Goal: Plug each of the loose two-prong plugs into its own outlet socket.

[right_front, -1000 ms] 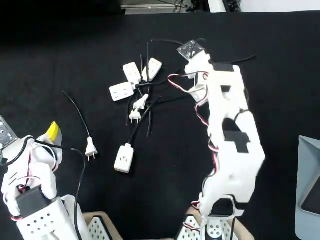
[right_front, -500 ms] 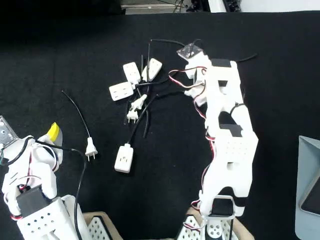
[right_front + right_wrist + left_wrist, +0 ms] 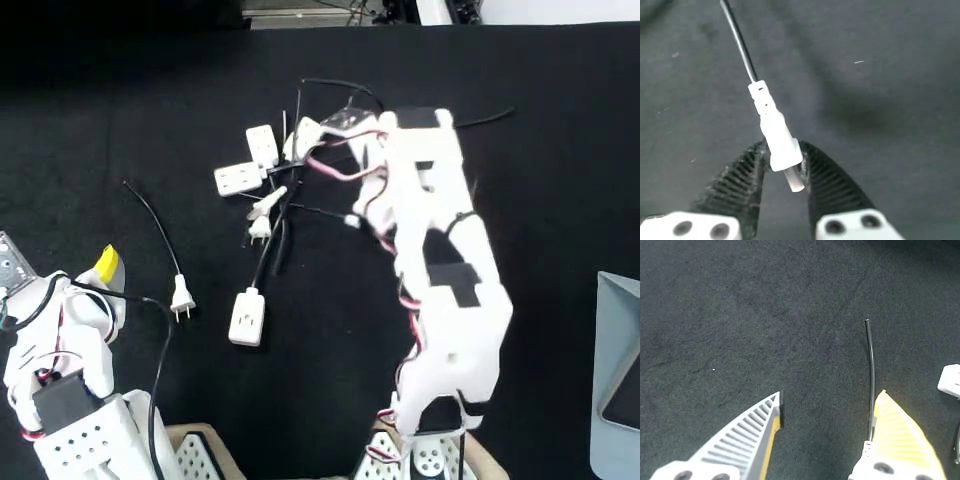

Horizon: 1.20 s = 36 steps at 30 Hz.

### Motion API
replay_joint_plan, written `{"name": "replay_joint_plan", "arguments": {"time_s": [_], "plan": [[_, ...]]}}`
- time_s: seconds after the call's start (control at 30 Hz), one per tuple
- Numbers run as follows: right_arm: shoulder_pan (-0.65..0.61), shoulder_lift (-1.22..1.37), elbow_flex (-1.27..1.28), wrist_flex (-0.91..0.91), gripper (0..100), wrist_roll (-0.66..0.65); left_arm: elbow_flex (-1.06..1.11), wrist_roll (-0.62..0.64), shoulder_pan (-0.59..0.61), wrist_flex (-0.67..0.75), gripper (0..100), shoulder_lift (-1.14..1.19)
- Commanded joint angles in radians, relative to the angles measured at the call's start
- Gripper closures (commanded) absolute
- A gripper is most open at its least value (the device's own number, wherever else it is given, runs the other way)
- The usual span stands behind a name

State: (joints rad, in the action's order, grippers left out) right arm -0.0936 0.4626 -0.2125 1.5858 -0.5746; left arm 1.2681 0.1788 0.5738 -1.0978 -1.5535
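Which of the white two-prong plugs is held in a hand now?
The white plug on a black cord, clamped in the right hand. The others, such as the plug near the left arm, lie loose on the black table.

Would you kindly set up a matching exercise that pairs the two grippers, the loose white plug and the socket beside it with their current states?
Things
1. left gripper
2. right gripper
3. white two-prong plug on a thin black cord, nearest the left gripper
4. white rectangular outlet socket beside that plug

States
A. shut on a small white plug
B. lies loose on the black cloth, touching no socket
C. open above bare cloth
D. slotted face up, nothing plugged in

Pairs: 1-C, 2-A, 3-B, 4-D
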Motion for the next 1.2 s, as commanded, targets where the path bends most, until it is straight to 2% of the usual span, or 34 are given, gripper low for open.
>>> {"name": "replay_joint_plan", "arguments": {"time_s": [0.0,0.1,0.2,0.3,0.4,0.6,0.83,1.17], "plan": [[-0.084,-0.179,0.208,-0.097,98.5,0.035,-0.013,-0.003,-0.001,0.023,70,-0.008],[-0.132,-0.263,0.381,-0.219,97.7,0.035,-0.013,-0.003,-0.001,0.023,70,-0.008],[-0.164,-0.349,0.535,-0.321,89.2,0.04,-0.012,-0.003,-0.001,0.023,70,-0.008],[-0.173,-0.429,0.645,-0.367,80.1,0.091,-0.012,-0.003,-0.001,0.023,70,-0.008],[-0.173,-0.484,0.696,-0.374,76.6,0.106,-0.012,-0.003,-0.001,0.023,70,-0.008],[-0.172,-0.526,0.699,-0.374,76.1,0.106,-0.012,-0.003,-0.001,0.025,70,-0.008],[-0.192,-0.466,0.704,-0.473,76.5,0.124,0.019,-0.003,-0.001,0.075,70,-0.008],[-0.316,-0.541,0.713,-0.411,76.5,0.181,0.021,-0.003,-0.001,0.08,70,-0.008]]}}
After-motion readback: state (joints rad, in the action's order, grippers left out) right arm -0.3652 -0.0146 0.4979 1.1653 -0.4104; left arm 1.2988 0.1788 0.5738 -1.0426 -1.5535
